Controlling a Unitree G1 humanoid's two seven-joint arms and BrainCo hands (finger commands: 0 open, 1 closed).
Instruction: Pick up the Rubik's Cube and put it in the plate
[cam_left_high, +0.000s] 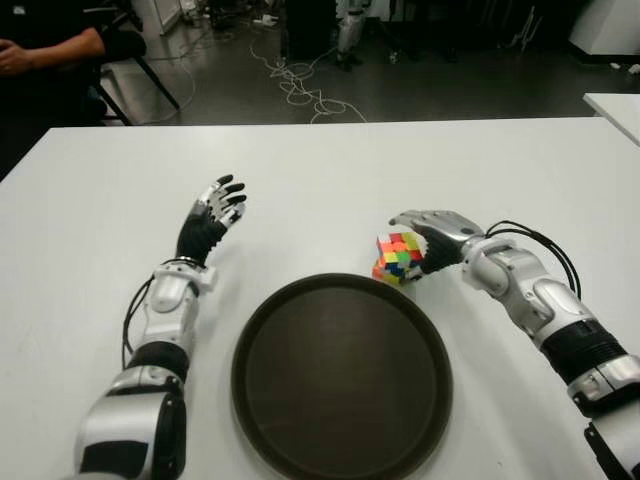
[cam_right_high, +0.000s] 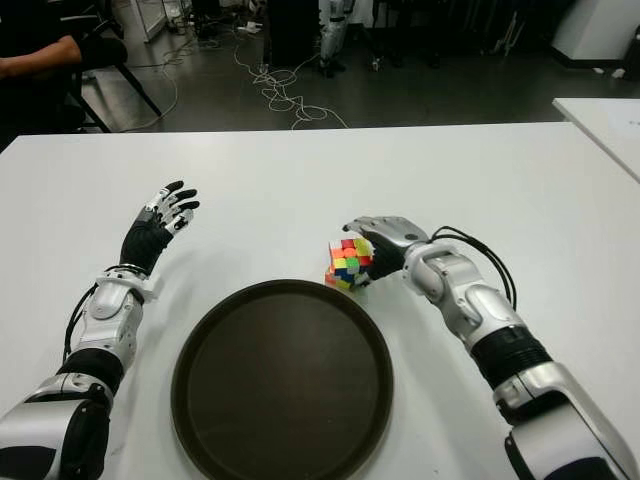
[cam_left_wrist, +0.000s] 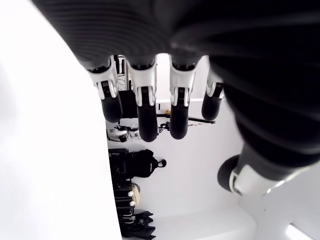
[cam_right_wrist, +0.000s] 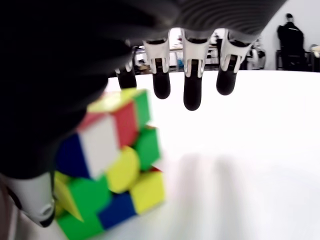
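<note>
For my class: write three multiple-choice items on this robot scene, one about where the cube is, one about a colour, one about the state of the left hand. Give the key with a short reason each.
1. Where is the cube?
A. inside the plate
B. on the table just beyond the plate's far right rim
C. beside the left hand

2. What colour is the plate?
A. white
B. bright red
C. dark brown

3. What state is the left hand in?
A. fingers spread, holding nothing
B. gripping the cube
C. pressing on the plate

Key:
1 B: the cube shows on the white table past the rim, at the right hand.
2 C: the round plate is dark brown throughout.
3 A: the left wrist view shows its fingers extended with nothing between them.
</note>
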